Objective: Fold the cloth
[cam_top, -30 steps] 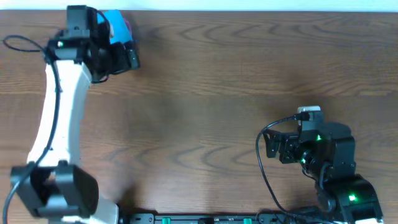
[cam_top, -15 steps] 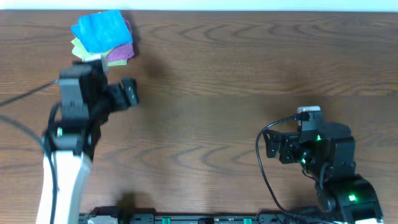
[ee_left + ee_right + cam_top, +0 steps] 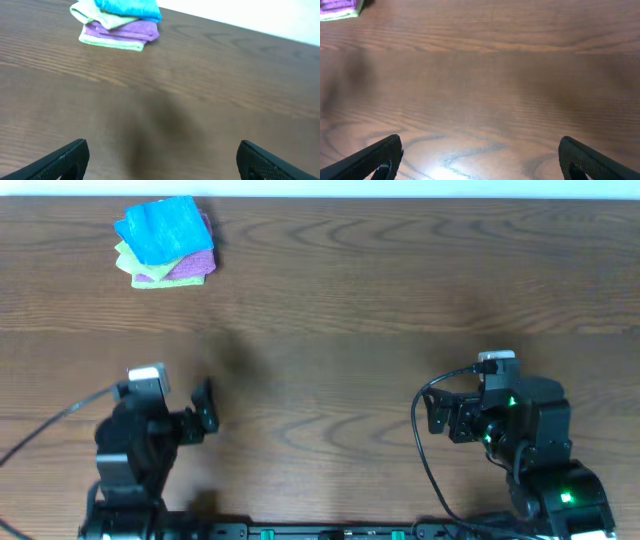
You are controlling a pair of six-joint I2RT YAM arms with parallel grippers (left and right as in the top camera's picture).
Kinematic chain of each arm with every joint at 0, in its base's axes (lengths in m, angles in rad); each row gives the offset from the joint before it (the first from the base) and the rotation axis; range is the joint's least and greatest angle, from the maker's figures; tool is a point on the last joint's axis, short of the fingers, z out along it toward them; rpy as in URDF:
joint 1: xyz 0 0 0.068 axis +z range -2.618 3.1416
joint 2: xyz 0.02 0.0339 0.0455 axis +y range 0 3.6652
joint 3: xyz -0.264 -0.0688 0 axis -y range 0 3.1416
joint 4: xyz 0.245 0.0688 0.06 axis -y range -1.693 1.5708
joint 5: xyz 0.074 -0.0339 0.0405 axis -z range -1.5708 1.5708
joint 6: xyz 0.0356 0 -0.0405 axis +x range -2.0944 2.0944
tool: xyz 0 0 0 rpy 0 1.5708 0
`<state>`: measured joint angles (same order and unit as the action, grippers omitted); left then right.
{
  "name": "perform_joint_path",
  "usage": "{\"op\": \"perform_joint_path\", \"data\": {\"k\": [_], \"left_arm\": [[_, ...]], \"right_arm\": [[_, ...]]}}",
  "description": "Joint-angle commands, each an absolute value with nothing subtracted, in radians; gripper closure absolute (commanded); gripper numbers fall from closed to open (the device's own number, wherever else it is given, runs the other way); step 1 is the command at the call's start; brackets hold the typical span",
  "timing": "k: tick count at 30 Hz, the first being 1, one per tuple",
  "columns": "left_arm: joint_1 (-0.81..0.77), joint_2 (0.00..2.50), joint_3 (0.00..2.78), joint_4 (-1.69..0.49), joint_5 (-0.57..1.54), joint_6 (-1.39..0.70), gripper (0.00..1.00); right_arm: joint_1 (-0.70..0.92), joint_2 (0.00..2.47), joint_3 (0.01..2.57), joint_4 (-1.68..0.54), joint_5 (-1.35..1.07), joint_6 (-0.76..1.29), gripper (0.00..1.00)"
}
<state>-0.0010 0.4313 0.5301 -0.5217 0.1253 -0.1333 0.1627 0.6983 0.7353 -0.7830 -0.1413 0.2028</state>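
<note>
Wood-grain table (image 3: 340, 300) lies under my two arms. At its far left corner sits one stack of four folded cloths. The sky-blue cloth (image 3: 160, 228) lies on top, with one purple cloth (image 3: 195, 266) and two lime-green cloths (image 3: 128, 260) beneath it. My left gripper (image 3: 204, 412) hangs raised at the near left, well apart from the stack, jaws spread wide and pinching nothing. My right gripper (image 3: 432, 416) sits at the near right, jaws likewise spread wide, nothing between them.

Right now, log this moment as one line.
cloth: folded, atop purple cloth and two green cloths, far left | left end effector: open, empty | right end effector: open, empty
</note>
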Motion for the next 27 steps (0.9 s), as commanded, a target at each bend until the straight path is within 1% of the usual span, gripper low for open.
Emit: {"op": "perform_joint_path", "data": {"k": [1,5,10,19,27], "left_arm": [[0.011,0.347,0.472,-0.550,0.111,-0.080,0.05],[0.047,0.263,0.426,-0.646,0.112,-0.036,0.05],[0.054,0.183,0.387,-0.706,0.107,0.031,0.05],[0.054,0.079,0.300,-0.760,0.073,0.030,0.05],[0.054,0.050,0.263,-0.808,0.078,0.023,0.05]], "right_arm": [[0.155,0.694,0.731,-0.782,-0.146,0.216,0.01],[0.155,0.694,0.731,-0.782,-0.146,0.216,0.01],[0.155,0.694,0.731,-0.782,-0.146,0.216,0.01],[0.155,0.694,0.731,-0.782,-0.146,0.216,0.01],[0.155,0.694,0.731,-0.782,-0.146,0.216,0.01]]}}
